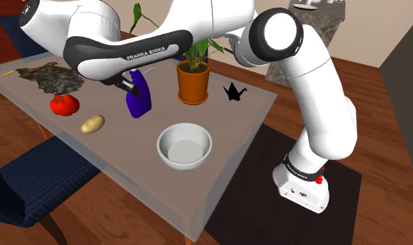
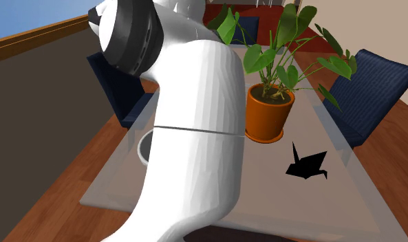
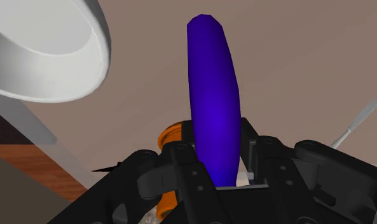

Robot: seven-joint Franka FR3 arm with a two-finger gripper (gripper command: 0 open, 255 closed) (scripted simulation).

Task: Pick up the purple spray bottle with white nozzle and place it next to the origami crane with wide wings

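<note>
Gripper [image 1: 133,87]: black, two-fingered, closed on the upper part of the purple spray bottle [image 1: 140,101]. In the wrist view the gripper [image 3: 219,172] has its fingers [image 3: 182,164] pressed against either side of the bottle [image 3: 212,95], whose body runs straight out away from the hand. A small white patch, the nozzle [image 3: 245,179], shows just beside one finger.

Bottle, position: roughly upright over the grey table [image 1: 128,184], directly beneath the hand. Whether its base touches the tabletop cannot be told.

Bottle, neighbours, by the shoulder view:
- red tomato [image 1: 64,104] to its left, apart
- potato [image 1: 92,124] to its lower left
- orange plant pot [image 1: 193,82] near, to its right
- white bowl [image 1: 184,146] below and to the right, apart; also seen in the wrist view [image 3: 47,51]

Origami crane [image 1: 233,92]: black, standing on the table on the far side of the pot from the bottle, well apart from the hand. The second exterior view shows the crane [image 2: 307,165] near the pot [image 2: 270,113].
</note>
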